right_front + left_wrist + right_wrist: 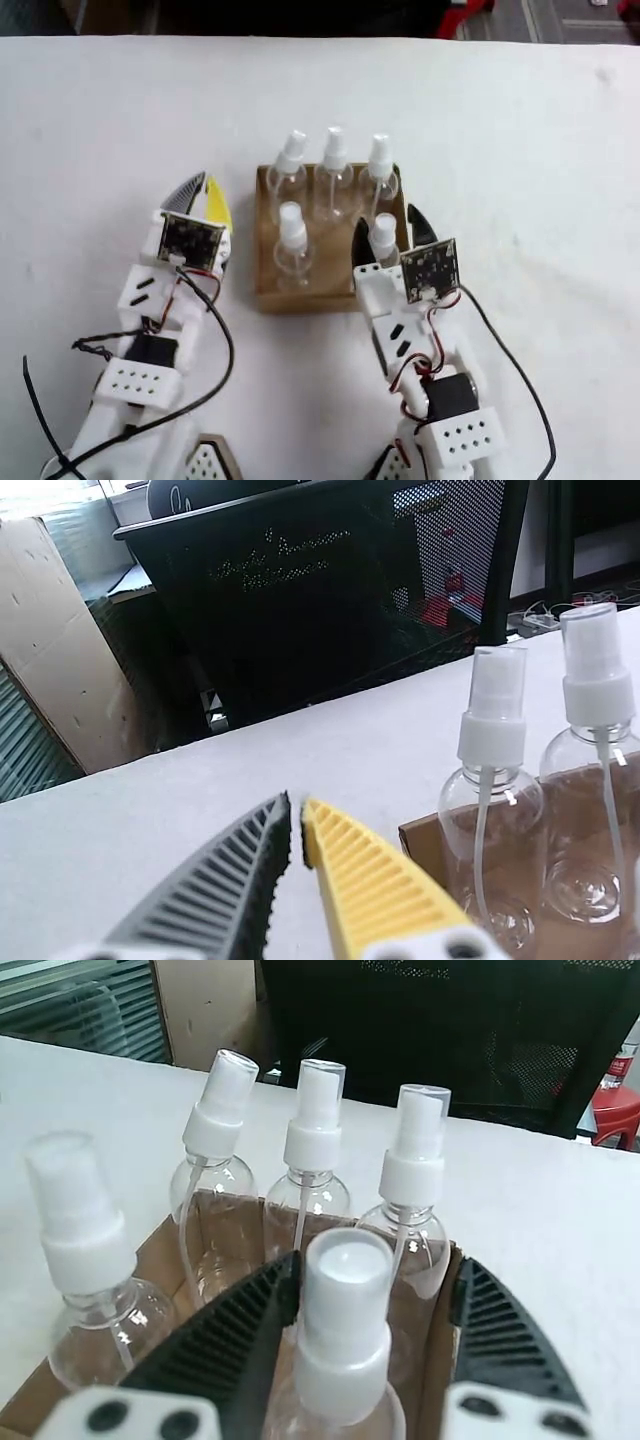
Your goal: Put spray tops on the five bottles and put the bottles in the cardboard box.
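Left gripper (205, 190) sits over the left half of the tabletop (100, 120), near the box (300, 298) but not touching it, grey and yellow fingers pressed together on nothing; the box is roughly mid-table, a shallow brown cardboard thing, and all five bottles are standing upright in it already; front-left bottle (292, 248) and back-left bottle (288, 178) take the left corners, back-middle bottle (333, 178) is on the back edge, back-right bottle (379, 175) and front-right bottle (384, 243) take the right corners; looks-wise they're small, round and clear, look empty, and each has a white spray top (220, 1100) under a see-through cap, plus a thin dip tube running down inside; my guess on handling is very light, thin plastic that flexes if you squeeze hard, smooth enough to slip, and top-heavy enough to tip with a nudge, especially packed this close to its neighbours; I'd take hold at the white collar or just below it on the neck, not the belly and not the loose-looking cap; right gripper (386, 220) is straddling the front-right bottle's top, black fingers apart, one just beside or maybe touching the cap (can't tell which), the other clearly off it, so nothing is clamped; from how it all lies the job looks basically finished.
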Controlling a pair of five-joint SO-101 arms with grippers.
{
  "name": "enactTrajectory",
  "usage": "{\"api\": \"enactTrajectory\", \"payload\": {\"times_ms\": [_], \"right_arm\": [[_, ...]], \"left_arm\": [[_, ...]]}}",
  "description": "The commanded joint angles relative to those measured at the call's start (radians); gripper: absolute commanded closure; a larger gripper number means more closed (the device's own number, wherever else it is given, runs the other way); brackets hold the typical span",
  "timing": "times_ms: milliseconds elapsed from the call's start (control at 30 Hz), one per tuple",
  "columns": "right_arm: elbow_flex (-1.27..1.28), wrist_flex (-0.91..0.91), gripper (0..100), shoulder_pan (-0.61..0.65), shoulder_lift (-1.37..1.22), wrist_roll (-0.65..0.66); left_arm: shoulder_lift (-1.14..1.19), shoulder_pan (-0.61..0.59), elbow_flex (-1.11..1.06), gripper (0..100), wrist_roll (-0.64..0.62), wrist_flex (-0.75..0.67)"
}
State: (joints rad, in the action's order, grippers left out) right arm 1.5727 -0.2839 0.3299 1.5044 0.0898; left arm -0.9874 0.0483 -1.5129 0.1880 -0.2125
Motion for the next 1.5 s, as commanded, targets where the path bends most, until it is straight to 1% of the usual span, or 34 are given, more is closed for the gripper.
{"api": "enactTrajectory", "payload": {"times_ms": [0, 67, 133, 300, 367, 467, 567, 633, 767, 800, 867, 933, 1000, 1033, 1133, 1167, 1233, 1300, 1367, 1467], "right_arm": [[-0.037, -0.007, 78.6, -0.002, 0.010, 0.017], [-0.041, -0.007, 78.6, -0.002, 0.010, 0.020], [-0.060, -0.018, 76.4, -0.004, 0.010, 0.018], [-0.155, -0.179, 60.4, -0.004, 0.010, 0.014], [-0.196, -0.239, 58.7, -0.004, 0.010, 0.008], [-0.276, -0.300, 58.7, -0.004, 0.010, -0.049], [-0.402, -0.400, 58.7, 0.004, 0.010, -0.072], [-0.517, -0.490, 58.7, 0.005, 0.010, -0.080], [-0.809, -0.690, 58.7, -0.002, 0.010, -0.104], [-0.876, -0.731, 58.7, -0.002, 0.010, -0.104], [-0.987, -0.789, 58.9, -0.007, 0.010, -0.104], [-1.056, -0.817, 62.2, -0.048, 0.010, -0.104], [-1.088, -0.817, 70.7, -0.116, 0.010, -0.104], [-1.097, -0.816, 76.9, -0.156, 0.010, -0.104], [-1.099, -0.796, 98.4, -0.282, 0.010, -0.103], [-1.096, -0.791, 98.9, -0.323, 0.008, -0.103], [-1.094, -0.794, 93.2, -0.406, 0.008, -0.103], [-1.094, -0.796, 94.6, -0.472, 0.008, -0.103], [-1.092, -0.814, 98.8, -0.522, 0.010, -0.103], [-1.092, -0.898, 97.9, -0.555, 0.010, -0.103]], "left_arm": [[0.001, -0.004, 0.017, 98, -0.002, -0.025], [0.001, 0.001, 0.017, 98, 0.000, -0.025], [0.001, 0.007, 0.017, 98, 0.005, -0.023], [0.002, 0.005, 0.017, 98, 0.005, -0.025], [0.002, 0.005, 0.017, 98, 0.005, -0.025], [0.001, 0.002, 0.017, 98, 0.002, -0.025], [-0.005, 0.002, 0.017, 98, 0.000, -0.025], [-0.005, -0.002, 0.018, 98, 0.000, -0.026], [-0.007, -0.062, 0.035, 98, -0.005, -0.028], [-0.007, -0.077, 0.043, 98, -0.014, -0.023], [-0.007, -0.104, 0.054, 98, -0.074, -0.020], [-0.007, -0.134, 0.071, 98, -0.135, -0.018], [-0.007, -0.174, 0.101, 98, -0.184, -0.018], [-0.007, -0.191, 0.120, 98, -0.207, -0.014], [-0.007, -0.214, 0.206, 98, -0.232, 0.080], [-0.007, -0.213, 0.245, 98, -0.232, 0.138], [-0.007, -0.211, 0.342, 98, -0.232, 0.275], [-0.008, -0.216, 0.450, 98, -0.232, 0.430], [-0.030, -0.222, 0.549, 98, -0.230, 0.589], [-0.128, -0.228, 0.637, 98, -0.230, 0.810]]}}
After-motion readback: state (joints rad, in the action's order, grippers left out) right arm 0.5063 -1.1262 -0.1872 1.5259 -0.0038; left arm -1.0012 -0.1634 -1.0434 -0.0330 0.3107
